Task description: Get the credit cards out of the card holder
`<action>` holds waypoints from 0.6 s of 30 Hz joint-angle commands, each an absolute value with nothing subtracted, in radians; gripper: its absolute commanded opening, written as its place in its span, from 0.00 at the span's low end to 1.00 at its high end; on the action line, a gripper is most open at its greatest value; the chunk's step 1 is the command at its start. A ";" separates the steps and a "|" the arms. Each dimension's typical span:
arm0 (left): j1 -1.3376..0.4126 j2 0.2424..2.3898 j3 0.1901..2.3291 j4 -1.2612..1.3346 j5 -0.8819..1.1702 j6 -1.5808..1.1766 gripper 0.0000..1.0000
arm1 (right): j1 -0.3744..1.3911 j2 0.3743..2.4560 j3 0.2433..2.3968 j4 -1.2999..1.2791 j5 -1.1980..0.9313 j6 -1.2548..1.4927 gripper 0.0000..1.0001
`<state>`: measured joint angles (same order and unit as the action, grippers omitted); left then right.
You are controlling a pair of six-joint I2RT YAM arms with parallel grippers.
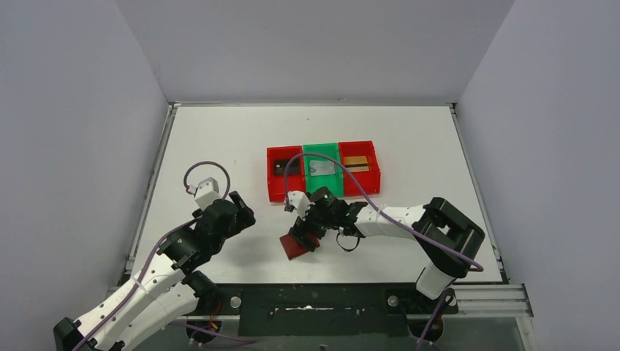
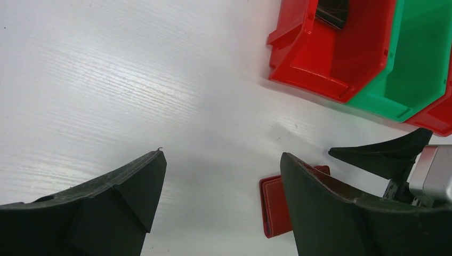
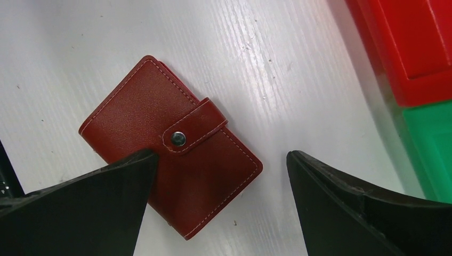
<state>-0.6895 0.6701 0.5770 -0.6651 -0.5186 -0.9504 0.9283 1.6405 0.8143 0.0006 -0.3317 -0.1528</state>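
Observation:
The card holder (image 3: 170, 144) is a dark red wallet lying closed on the white table, its snap tab fastened. It also shows in the top view (image 1: 295, 247) and the left wrist view (image 2: 274, 205). My right gripper (image 3: 221, 156) is open just above it, one finger over the wallet's edge, the other over bare table. My left gripper (image 2: 221, 154) is open and empty to the wallet's left. A dark card (image 1: 281, 167) lies in the left red bin, a silvery-grey card (image 1: 322, 167) in the green bin and a gold card (image 1: 357, 163) in the right red bin.
Three bins stand side by side behind the wallet: a red bin (image 1: 276, 191), a green bin (image 1: 320, 146) and a second red bin (image 1: 362, 181). The left red bin (image 2: 320, 74) and green bin (image 2: 405, 101) also show in the left wrist view.

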 commanded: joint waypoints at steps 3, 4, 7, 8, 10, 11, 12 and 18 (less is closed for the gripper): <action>-0.683 0.660 0.605 -0.653 -0.536 -0.954 0.79 | 0.972 1.666 0.802 0.091 -0.106 0.044 0.88; -0.684 0.661 0.605 -0.652 -0.532 -0.954 0.79 | 0.977 1.657 0.794 0.089 -0.043 0.098 0.84; -0.683 0.663 0.604 -0.653 -0.524 -0.956 0.79 | 1.003 1.618 0.758 0.068 0.196 0.297 0.70; -0.683 0.662 0.602 -0.651 -0.523 -0.957 0.79 | 1.010 1.604 0.748 0.034 0.273 0.388 0.67; -0.683 0.663 0.599 -0.641 -0.518 -0.956 0.79 | 1.018 1.569 0.728 -0.027 0.366 0.566 0.63; -0.683 0.665 0.598 -0.637 -0.515 -0.955 0.79 | 1.027 1.548 0.712 -0.041 0.377 0.629 0.62; -0.683 0.668 0.599 -0.635 -0.512 -0.953 0.79 | 1.042 1.530 0.698 -0.047 0.374 0.665 0.61; -0.683 0.687 0.595 -0.619 -0.485 -0.956 0.79 | 1.151 1.434 0.678 0.027 0.235 0.652 0.62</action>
